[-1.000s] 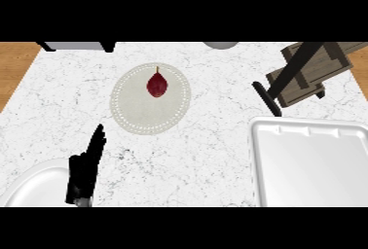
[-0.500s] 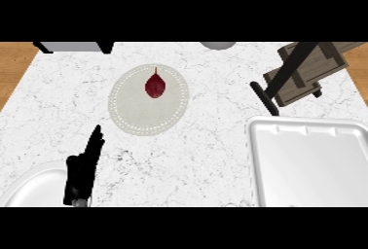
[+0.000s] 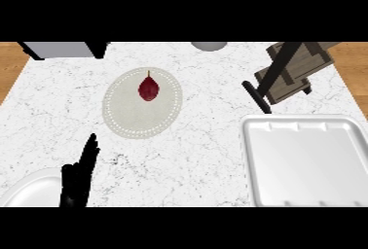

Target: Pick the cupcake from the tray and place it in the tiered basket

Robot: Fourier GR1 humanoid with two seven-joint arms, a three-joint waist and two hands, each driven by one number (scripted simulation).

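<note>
No cupcake shows anywhere. The one white rectangular plastic tray (image 3: 309, 165), at the worktop's near right corner, shows only its bare floor, so I cannot tell where the cupcake is. The one tiered basket of brown wood on a black frame (image 3: 291, 73) stands at the far right edge, just beyond the tray.

A cupcake would likely be light, soft and crumbly, with a top that smears. It is best taken low by its sides, never from above.

One black left hand (image 3: 79, 177) rests near the near left corner, fingers straight and pressed together, holding nothing. The right hand is out of view.

One pale round placemat with a perforated border, left of centre, carries one dark red pointed fruit (image 3: 149, 89). One white curved dish (image 3: 28, 192) sits at the near left corner.
</note>
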